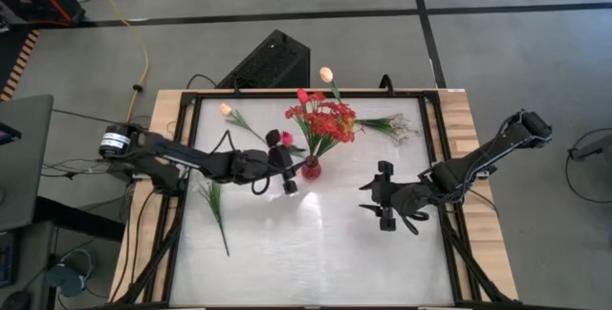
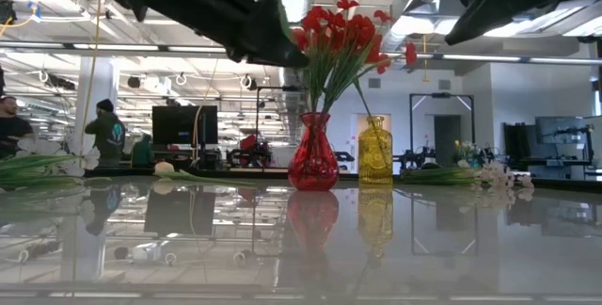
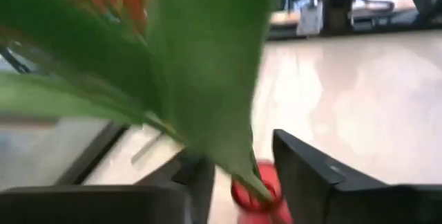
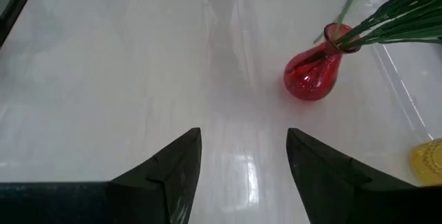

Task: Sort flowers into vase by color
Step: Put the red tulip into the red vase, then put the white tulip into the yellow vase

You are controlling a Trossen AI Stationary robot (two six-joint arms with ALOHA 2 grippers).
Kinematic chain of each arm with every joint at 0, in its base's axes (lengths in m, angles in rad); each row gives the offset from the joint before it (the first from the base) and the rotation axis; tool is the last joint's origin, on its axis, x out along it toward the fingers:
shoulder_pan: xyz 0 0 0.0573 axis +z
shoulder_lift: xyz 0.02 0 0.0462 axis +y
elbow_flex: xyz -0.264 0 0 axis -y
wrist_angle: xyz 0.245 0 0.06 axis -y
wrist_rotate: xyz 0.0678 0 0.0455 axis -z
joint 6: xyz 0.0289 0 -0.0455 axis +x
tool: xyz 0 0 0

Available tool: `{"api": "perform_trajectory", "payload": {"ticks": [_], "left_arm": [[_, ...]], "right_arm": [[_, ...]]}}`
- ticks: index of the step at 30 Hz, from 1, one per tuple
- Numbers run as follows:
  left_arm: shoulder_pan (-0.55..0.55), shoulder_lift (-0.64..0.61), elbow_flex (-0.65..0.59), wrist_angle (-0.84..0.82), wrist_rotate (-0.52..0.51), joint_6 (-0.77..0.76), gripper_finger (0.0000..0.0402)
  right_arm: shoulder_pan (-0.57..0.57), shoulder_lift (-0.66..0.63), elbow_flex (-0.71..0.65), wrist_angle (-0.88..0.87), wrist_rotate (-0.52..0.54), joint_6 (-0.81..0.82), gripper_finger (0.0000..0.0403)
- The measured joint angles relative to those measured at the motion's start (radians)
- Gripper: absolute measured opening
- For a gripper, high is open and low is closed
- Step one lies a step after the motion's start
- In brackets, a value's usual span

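Left tool [image 1: 285, 164] beside red vase [image 1: 311, 166], right tool [image 1: 384, 195] apart

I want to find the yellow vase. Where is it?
In the low view, the yellow vase stands just right of the red vase, a bit farther back. The right wrist view catches its edge near the table's rim.

No legible text, label, brand, number or sign appears in any view. The red glass vase [image 2: 312, 152], the yellow glass vase [image 2: 375, 152] and the glossy white table top [image 1: 316, 243] carry no markings. The dark screen [image 2: 179, 125] in the room behind shows nothing readable.
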Motion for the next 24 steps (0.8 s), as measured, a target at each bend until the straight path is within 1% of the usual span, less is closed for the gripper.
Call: {"api": "perform_trajectory", "payload": {"ticks": [5, 9, 12, 16, 19, 21, 24], "left_arm": [[-0.001, -0.089, 0.0, -0.22, 0.043, -0.088, 0.0197], [0.0, -0.169, 0.0, -0.353, 0.111, -0.15, 0.0227], [0.0, -0.23, 0.012, -0.488, 0.175, -0.202, 0.0233], [0.0, -0.292, 0.094, -0.788, 0.228, -0.283, 0.023], [0.0, -0.306, 0.176, -1.012, 0.263, -0.347, 0.0226], [0.0, -0.306, 0.237, -1.127, 0.288, -0.387, 0.0224], [-0.001, -0.306, 0.3, -1.278, 0.273, -0.43, 0.0222]], "right_arm": [[0.0, 0.0, 0.0, -0.015, 0.0, -0.024, 0.0238], [-0.008, 0.0, 0.0, -0.015, 0.001, -0.054, 0.0238], [-0.013, -0.012, 0.0, -0.048, 0.001, -0.06, 0.0238], [-0.03, -0.062, 0.0, -0.131, 0.002, -0.055, 0.0238], [-0.051, -0.115, 0.0, -0.162, 0.016, -0.052, 0.0238], [-0.066, -0.153, 0.0, -0.191, 0.037, -0.052, 0.0238], [-0.095, -0.2, 0.0, -0.204, 0.075, -0.052, 0.0238]]}}
